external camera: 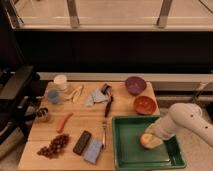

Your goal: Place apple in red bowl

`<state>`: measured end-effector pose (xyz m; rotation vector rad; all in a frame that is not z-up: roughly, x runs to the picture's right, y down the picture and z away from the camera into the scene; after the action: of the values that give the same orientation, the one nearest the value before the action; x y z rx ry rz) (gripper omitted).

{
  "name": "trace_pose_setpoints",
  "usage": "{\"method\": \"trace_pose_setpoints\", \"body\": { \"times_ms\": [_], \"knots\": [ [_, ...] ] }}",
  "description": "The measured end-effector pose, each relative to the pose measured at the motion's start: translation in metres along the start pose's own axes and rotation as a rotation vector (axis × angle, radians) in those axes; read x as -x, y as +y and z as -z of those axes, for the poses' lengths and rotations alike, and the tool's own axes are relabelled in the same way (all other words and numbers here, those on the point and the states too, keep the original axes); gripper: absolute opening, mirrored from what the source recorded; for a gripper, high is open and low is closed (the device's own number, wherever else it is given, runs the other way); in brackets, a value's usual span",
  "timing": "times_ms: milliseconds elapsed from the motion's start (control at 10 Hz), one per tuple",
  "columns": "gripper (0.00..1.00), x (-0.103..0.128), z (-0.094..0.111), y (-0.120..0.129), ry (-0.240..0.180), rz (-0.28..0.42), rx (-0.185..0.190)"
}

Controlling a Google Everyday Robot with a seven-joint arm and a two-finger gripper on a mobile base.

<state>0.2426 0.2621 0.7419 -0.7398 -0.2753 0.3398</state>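
Apple (pixel 144 142): in the green tray (pixel 127 159), toward its right side.
End effector (pixel 151 138): down in the tray, right at the apple, on its top and right side.
Grip: cannot tell if it is loose or tight.
Arm (pixel 182 120): white, comes in from the right.
Red bowl (pixel 145 105): on the table (pixel 75 125), just behind the tray, apart from the apple.
Purple bowl (pixel 135 85): behind the red bowl.
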Motion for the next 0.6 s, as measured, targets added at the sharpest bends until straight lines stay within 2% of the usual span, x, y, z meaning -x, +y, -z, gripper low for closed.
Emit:
{"method": "trace_pose_setpoints", "body": {
  "times_ms": [100,300,500,600],
  "knots": [
    [0.09,0.000,0.003,-0.001,0.002,-0.007,-0.006],
    [0.00,0.001,0.010,-0.004,0.006,-0.015,-0.023],
    [0.00,0.002,0.031,-0.015,0.011,-0.029,-0.065],
    [0.00,0.003,0.049,-0.026,0.016,-0.042,-0.099]
  ]
}}
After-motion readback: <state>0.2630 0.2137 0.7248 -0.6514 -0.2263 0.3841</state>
